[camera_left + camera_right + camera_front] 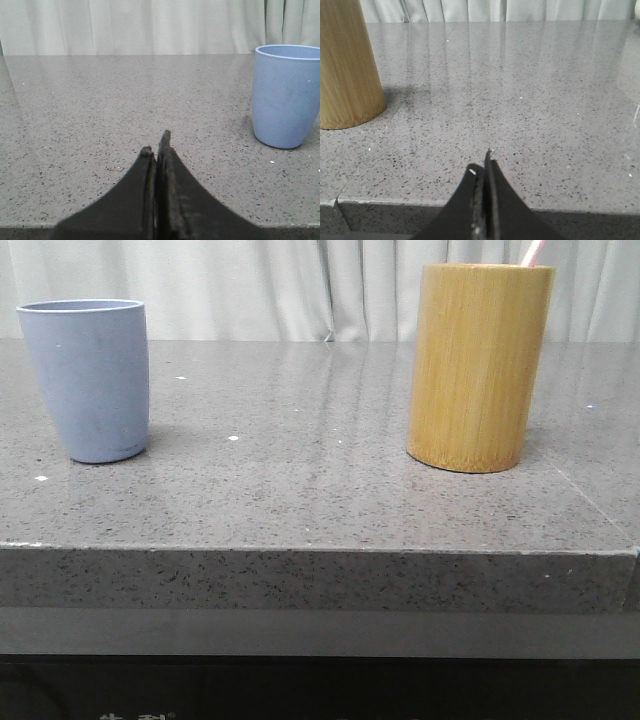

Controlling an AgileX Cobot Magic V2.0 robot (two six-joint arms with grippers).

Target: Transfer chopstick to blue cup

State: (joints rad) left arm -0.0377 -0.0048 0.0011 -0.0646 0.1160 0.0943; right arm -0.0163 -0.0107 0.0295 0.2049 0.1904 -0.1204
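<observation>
The blue cup [86, 378] stands upright at the left of the grey stone table [300, 490]; the left wrist view has the blue cup [285, 95] too. A tall tan bamboo holder [478, 365] stands at the right, and the pale pink tip of the chopstick [534, 252] pokes out of its top. My left gripper [156, 145] is shut and empty, low over the table's near edge, apart from the cup. Shut and empty as well, my right gripper [484, 167] hovers at the near edge, with the bamboo holder [345, 65] off to one side.
A pale curtain [300, 285] hangs behind the table. The table's front edge [300, 550] runs across just below both cups. Bare tabletop lies between the cup and the holder.
</observation>
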